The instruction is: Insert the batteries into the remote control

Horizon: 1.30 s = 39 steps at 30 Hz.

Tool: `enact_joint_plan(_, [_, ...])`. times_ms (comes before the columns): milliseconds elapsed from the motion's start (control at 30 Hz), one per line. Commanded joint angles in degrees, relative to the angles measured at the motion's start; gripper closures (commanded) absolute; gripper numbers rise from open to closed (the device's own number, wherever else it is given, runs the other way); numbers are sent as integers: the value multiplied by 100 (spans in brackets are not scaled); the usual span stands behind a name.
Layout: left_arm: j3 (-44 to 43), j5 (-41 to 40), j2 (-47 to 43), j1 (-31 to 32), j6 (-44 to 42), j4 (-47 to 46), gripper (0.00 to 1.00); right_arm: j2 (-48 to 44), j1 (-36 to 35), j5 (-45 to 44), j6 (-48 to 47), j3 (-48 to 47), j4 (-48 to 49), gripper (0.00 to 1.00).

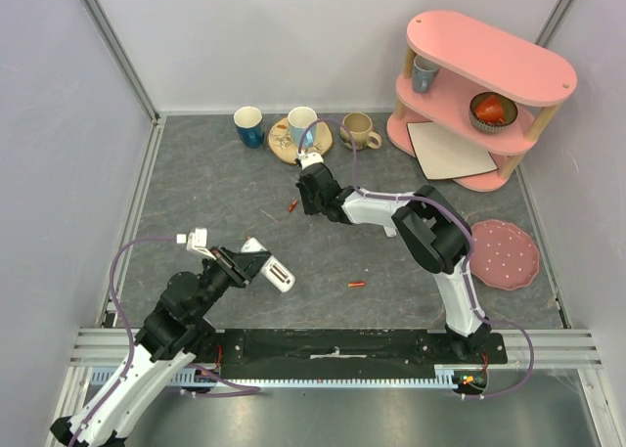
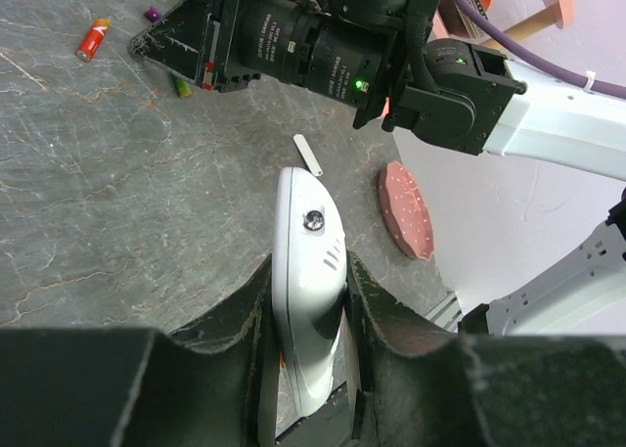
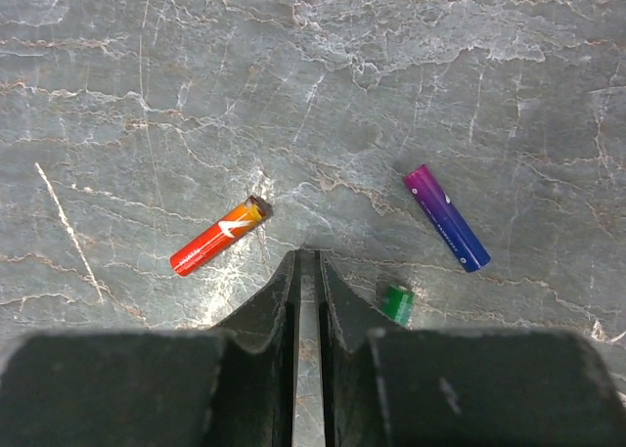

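1. The left end effector (image 2: 309, 283) is clamping a slim white plastic remote control (image 2: 305, 222) by its 2 long sides, and the rounded end is sticking out past the fingertips.
2. In the top view, that remote control is held up above the near left of the grey marbled surface (image 1: 196, 183), at the end of the left arm.
3. The right end effector (image 3: 306, 261) is pointing down at the surface with its fingers drawn almost together. Only a thin slit is showing between them, and they are gripping nothing.
4. 3 small cylinders are lying around those fingertips:
   - a red-orange battery (image 3: 217, 236) just to the left in the wrist view;
   - a purple-to-blue battery (image 3: 446, 218) to the right;
   - a green battery (image 3: 397, 304) partly hiding behind the right finger.
5. A second red-orange battery (image 1: 357, 285) is lying well apart from these, nearer the arm bases.
6. A small white strip (image 2: 308, 156) is lying by the right arm, and a round pink plate (image 2: 406, 209) is resting near it.
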<state>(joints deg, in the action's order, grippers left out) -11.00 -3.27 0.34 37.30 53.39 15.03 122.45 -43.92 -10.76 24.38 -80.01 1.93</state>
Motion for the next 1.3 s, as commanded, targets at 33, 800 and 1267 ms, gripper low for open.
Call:
enact_joint_plan(33, [-174,-157,-394,-21,-206,-88,98,-55,59,-22,-39,46,96,84])
enact_joint_plan(800, [169,81,-377,-12,40,-501,98,-1708,630,-1332,-258,1101,-641,43])
enact_joint_plan(1267, [186,151,-377,-12,67,-457,98,-793,991,-1270,-355,934,-870,48])
